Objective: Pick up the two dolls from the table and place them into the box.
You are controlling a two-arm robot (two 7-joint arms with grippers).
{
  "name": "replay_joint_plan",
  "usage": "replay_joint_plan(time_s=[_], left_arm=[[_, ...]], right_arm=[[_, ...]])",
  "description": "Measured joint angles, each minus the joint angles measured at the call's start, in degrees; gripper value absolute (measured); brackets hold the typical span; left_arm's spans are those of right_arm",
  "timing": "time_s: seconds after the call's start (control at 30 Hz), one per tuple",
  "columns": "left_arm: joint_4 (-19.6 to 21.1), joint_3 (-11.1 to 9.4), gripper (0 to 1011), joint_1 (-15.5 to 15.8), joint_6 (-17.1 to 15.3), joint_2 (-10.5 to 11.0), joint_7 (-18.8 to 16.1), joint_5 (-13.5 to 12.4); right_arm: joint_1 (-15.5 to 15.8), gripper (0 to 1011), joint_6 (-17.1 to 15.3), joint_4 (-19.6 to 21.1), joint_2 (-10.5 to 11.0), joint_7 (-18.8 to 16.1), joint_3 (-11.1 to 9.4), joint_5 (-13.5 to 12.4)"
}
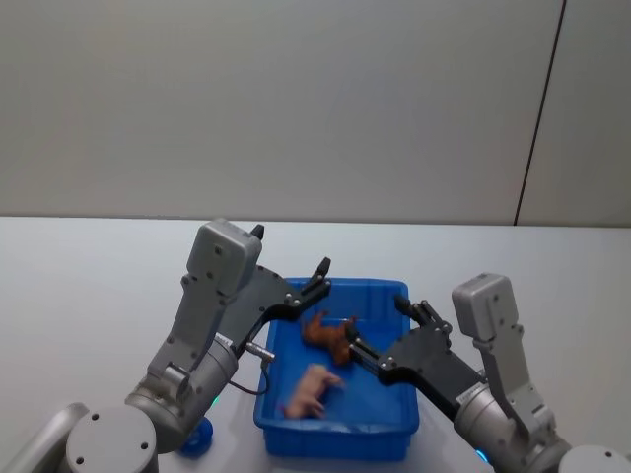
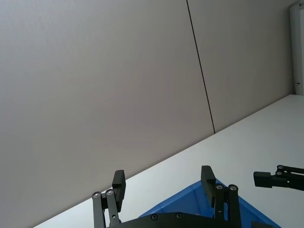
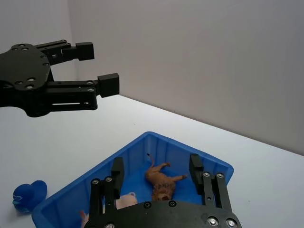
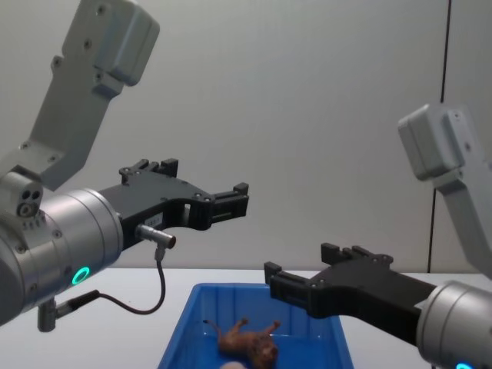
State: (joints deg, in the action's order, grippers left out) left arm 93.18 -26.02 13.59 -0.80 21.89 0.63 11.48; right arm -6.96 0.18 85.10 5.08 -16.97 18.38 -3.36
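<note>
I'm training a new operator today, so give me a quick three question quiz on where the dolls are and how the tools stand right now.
1. True or false: the brown doll lies inside the box.
2. The pink doll is: A) outside the box, B) inside the box, C) balanced on its rim.
3. Fill in: the left tool and the right tool both have their jaws ____.
Key: 1 true; 2 B; 3 open.

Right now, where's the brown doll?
In the head view, the brown doll lies in the far half of the box, beyond the pink doll, flanked by the open left end effector and open right end effector.
</note>
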Motion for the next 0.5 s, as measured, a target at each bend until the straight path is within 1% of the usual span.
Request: replay_joint_plan(time_s=[0.03,0.1,0.2,0.27,0.3,0.33,0.5], left_arm=[[0.0,0.0,1001,0.0,0.0,0.0,0.0,0.0],[0.0,0.0,1001,0.0,0.0,0.0,0.0,0.0],[0.0,0.0,1001,0.0,0.0,0.0,0.0,0.0],[0.0,0.0,1001,0.0,0.0,0.0,0.0,0.0],[0.0,0.0,1001,0.0,0.0,0.0,0.0,0.0],[0.0,0.0,1001,0.0,0.0,0.0,0.0,0.0],[0.0,0.0,1001,0.0,0.0,0.0,0.0,0.0]], right_arm=[[-0.1,849,-0.17,-0.14,-0.06,0.27,0.0,0.0],[-0.16,867,-0.38,-0.25,-0.12,0.85,-0.01,0.0],[-0.17,980,-0.56,-0.27,-0.12,1.66,-0.06,0.0],[-0.08,1001,-0.75,-0.23,-0.09,2.61,-0.2,0.0],[0.06,1001,-0.89,-0.09,-0.02,3.62,-0.3,-0.01],[0.06,1001,-0.89,-0.09,-0.02,3.62,-0.3,-0.01],[0.89,1001,-1.18,0.91,0.44,6.67,-0.81,-0.13]])
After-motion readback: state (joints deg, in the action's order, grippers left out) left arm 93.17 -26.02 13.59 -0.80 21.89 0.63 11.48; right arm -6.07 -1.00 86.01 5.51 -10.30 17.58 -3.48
